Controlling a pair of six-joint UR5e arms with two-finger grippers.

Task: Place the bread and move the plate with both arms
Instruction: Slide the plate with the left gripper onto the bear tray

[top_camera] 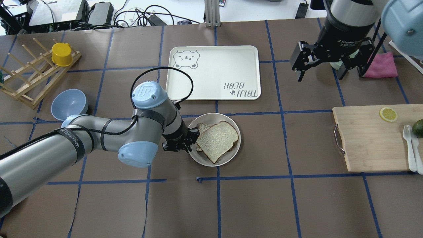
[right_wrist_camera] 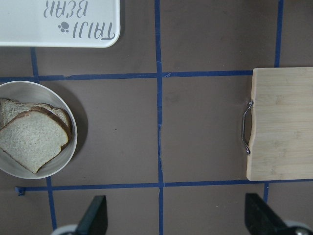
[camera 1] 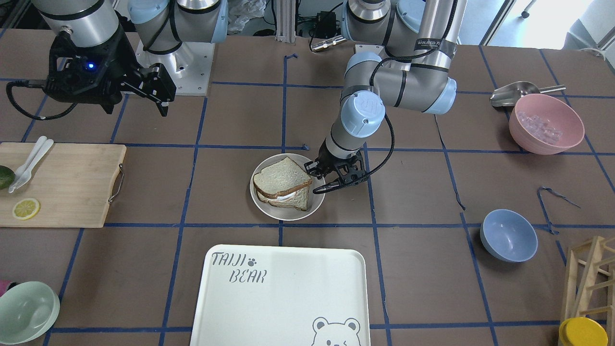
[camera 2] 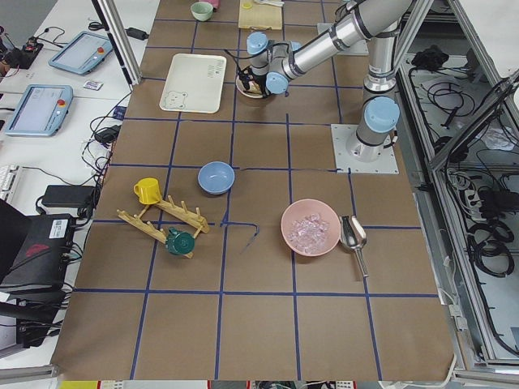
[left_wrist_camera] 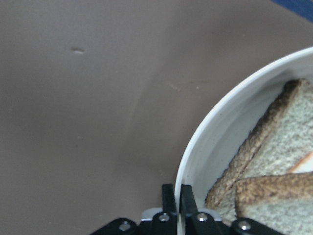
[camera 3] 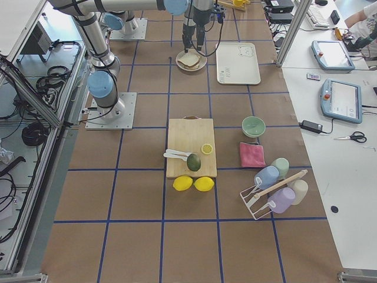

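You see the left fingers (left_wrist_camera: 169, 199) pinched narrow on the raised rim of the round cream-white plate (top_camera: 214, 116) — one inside the lip, one outside — at the edge nearest that arm. The grip looks meant for moving the dish, not for touching the food. The plain pale bread slice with its brown crust (top_camera: 218, 140) lies flat in the plate, on top of a second slice with something white showing between them, so the placing half of the job appears done. The right fingers (right_wrist_camera: 96, 216) hang wide apart and empty, raised above the brown paper-covered bench (top_camera: 297, 205) and well apart from the plate — by the look of it, that arm has no share in the carry. The large rectangular white bear-print tray (top_camera: 214, 66) sits near the plate, on the side away from the robot. It is a likely destination, though nothing here confirms it.
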